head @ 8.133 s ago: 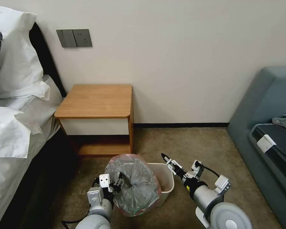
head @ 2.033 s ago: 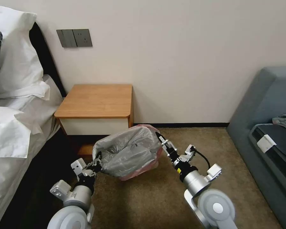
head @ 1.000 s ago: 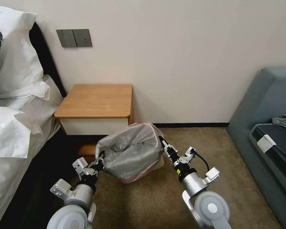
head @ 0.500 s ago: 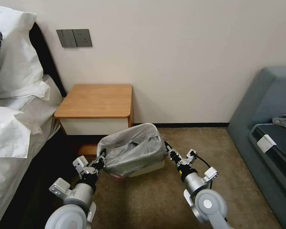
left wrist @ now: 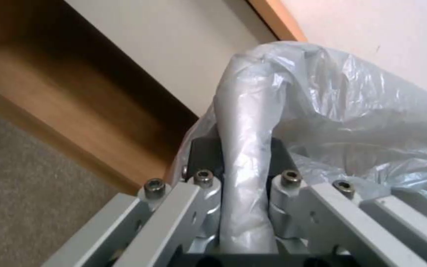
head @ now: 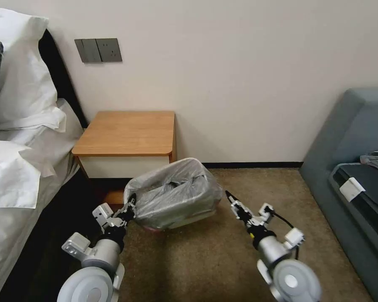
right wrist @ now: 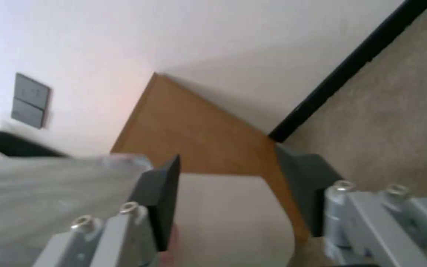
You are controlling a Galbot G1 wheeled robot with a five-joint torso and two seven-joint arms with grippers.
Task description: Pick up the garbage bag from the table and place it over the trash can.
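Note:
The grey translucent garbage bag [head: 174, 193] is draped over the trash can [head: 199, 217], whose cream wall shows as a thin strip under the bag's lower edge. The can is held up off the carpet, in front of the table [head: 126, 132]. My left gripper [head: 128, 209] is shut on the bag's left edge. In the left wrist view a fold of the garbage bag [left wrist: 245, 122] runs between the left gripper's [left wrist: 241, 148] pads. My right gripper [head: 231, 197] is open, a short way right of the bag, holding nothing. The right wrist view shows the right gripper [right wrist: 228, 174] with its fingers apart, the garbage bag [right wrist: 50, 185] beside it.
A bed with white pillows [head: 17, 138] fills the left side. A grey-blue sofa [head: 357, 167] stands on the right. The wall with a switch plate [head: 98, 50] lies behind the table. Open carpet [head: 206, 260] spreads between my arms.
The bag, first at the left gripper with the can's bare rim showing beside it, is now over the can. The right gripper has let go and drawn back to the right. The left still holds.

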